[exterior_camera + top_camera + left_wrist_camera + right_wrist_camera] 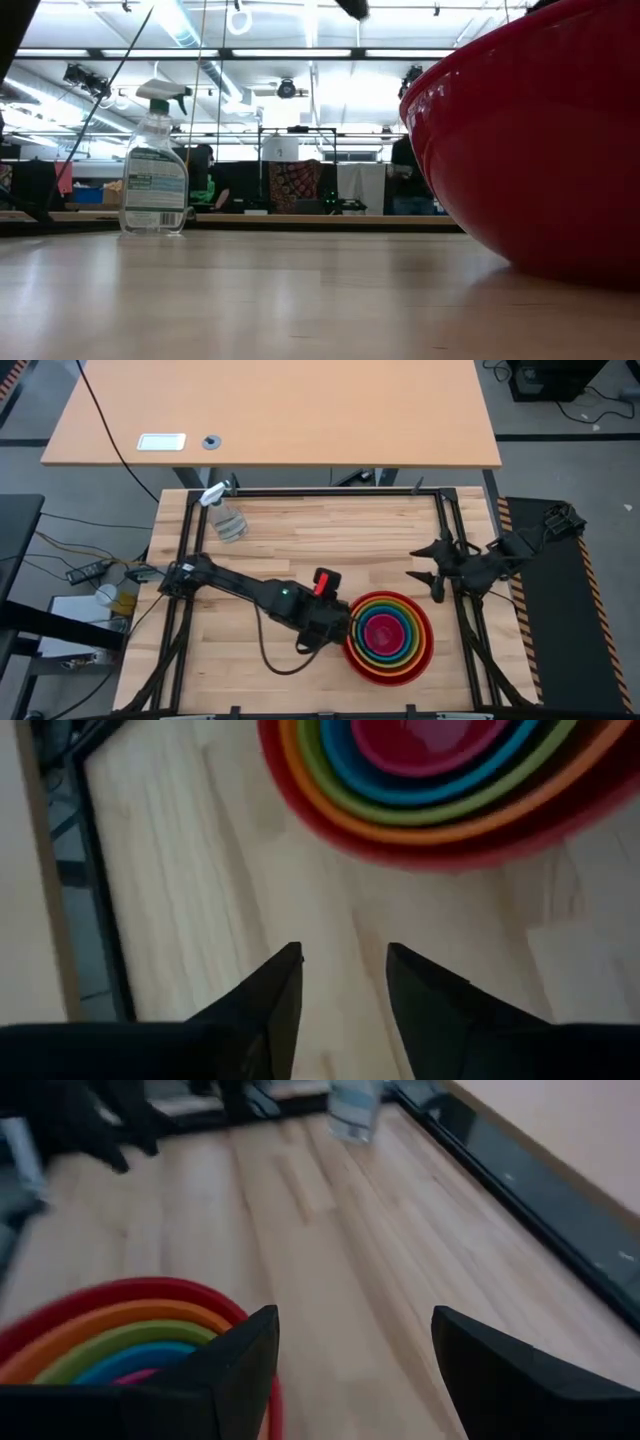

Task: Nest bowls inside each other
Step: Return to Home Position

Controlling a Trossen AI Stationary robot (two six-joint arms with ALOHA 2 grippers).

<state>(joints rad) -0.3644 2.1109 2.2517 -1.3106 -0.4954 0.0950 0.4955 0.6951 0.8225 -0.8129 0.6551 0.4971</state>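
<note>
The bowls sit nested in one stack (388,635) on the wooden table, near its front right. The red bowl (540,150) is outermost; inside it come orange, green and blue bowls, with the pink one (384,630) in the middle. The red bowl's base rests on the table. My left gripper (345,952) is open and holds nothing; it hangs over bare wood just left of the stack's rim (345,628). My right gripper (355,1315) is open too, raised near the table's right rail (428,574), with the stack (120,1330) below and ahead of it.
A clear spray bottle (225,515) stands upright at the table's far left corner, also seen in the low view (155,170). A black frame rail (450,550) borders the table. Bare wood (330,540) spans the middle and far part.
</note>
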